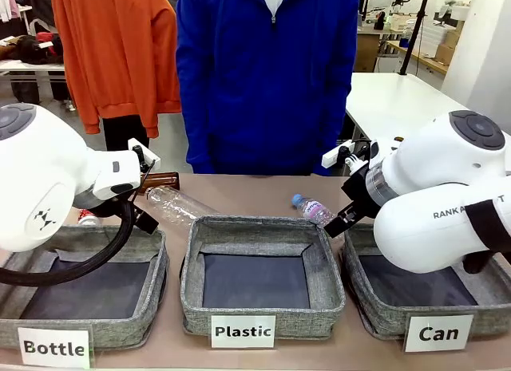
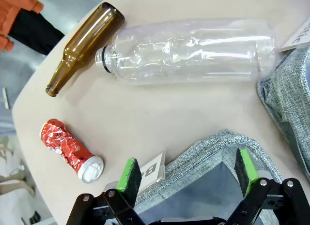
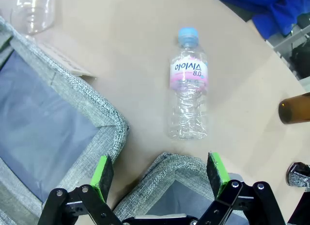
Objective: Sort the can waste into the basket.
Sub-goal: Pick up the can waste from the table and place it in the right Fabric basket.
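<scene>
Labels on my front camera run along the near edge. The Bottle bin [image 1: 80, 327] is at 8 o'clock, the Plastic bin [image 1: 192, 307] at 6, and the Can basket [image 1: 383, 327] at 4. Each is grey woven fabric with a white card bearing its word. A person in a blue jacket [image 1: 267, 84] stands at 12 o'clock across the table [image 1: 255, 191]. The right arm's shell shows the letters "RANKA".

In my left wrist view the left pincer [image 2: 187, 159] is spread wide with nothing between its green pads. It hangs over a corner of the Bottle bin, and beside that corner I can read only a "B" on the card [image 2: 154, 169]. The red can [image 2: 70, 150], crumpled and with white marks, lies on the table at 8 o'clock, outside every bin and apart from the pincer. A brown bottle [image 2: 85, 48] lies at 11 o'clock. Its body is just beside the neck of a big clear bottle [image 2: 189, 51], which stretches across 12 to 2 o'clock.

In my right wrist view the right pincer [image 3: 160, 167] is also spread and grips nothing. It is poised above a corner of the Can basket, with the Plastic bin at 9 o'clock. A small water bottle [image 3: 189, 97] with a blue cap lies on the table at 12 o'clock. Its pink label reads "아이시스 8.0". At 4 o'clock something dark with a silvery end [image 3: 298, 174] is cut off by the frame. It may be the dark can, but I can't tell for sure.
</scene>
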`<action>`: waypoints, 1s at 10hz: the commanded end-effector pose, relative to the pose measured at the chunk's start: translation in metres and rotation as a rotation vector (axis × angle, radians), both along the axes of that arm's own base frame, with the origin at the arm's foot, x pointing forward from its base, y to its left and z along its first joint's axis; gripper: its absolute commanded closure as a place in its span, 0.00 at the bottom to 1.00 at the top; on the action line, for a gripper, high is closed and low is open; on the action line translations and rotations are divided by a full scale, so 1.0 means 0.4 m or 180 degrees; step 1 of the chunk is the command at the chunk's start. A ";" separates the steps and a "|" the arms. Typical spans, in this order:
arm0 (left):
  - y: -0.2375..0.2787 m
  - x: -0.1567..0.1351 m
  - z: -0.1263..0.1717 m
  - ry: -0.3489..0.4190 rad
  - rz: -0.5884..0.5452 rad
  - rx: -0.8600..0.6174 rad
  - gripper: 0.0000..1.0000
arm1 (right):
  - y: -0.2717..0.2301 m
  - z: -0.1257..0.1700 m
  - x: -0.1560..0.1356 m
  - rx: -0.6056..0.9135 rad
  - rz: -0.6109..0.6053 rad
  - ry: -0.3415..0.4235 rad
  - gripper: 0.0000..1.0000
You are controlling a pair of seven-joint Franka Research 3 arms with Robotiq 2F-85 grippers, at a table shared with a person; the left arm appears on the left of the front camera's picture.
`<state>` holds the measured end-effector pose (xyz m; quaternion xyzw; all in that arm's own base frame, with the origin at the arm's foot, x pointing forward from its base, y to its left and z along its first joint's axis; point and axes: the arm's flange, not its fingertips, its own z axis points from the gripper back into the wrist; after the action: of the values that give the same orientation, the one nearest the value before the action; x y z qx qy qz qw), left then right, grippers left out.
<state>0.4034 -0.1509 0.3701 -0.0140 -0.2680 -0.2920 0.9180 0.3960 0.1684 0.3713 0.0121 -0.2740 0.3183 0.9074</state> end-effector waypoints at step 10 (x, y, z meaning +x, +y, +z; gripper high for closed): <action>0.000 0.000 0.000 -0.0001 -0.0001 0.0000 0.00 | 0.000 0.000 0.000 0.0003 -0.0002 0.0001 0.00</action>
<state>0.4034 -0.1509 0.3701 -0.0140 -0.2680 -0.2920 0.9180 0.3960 0.1684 0.3713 0.0121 -0.2740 0.3183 0.9074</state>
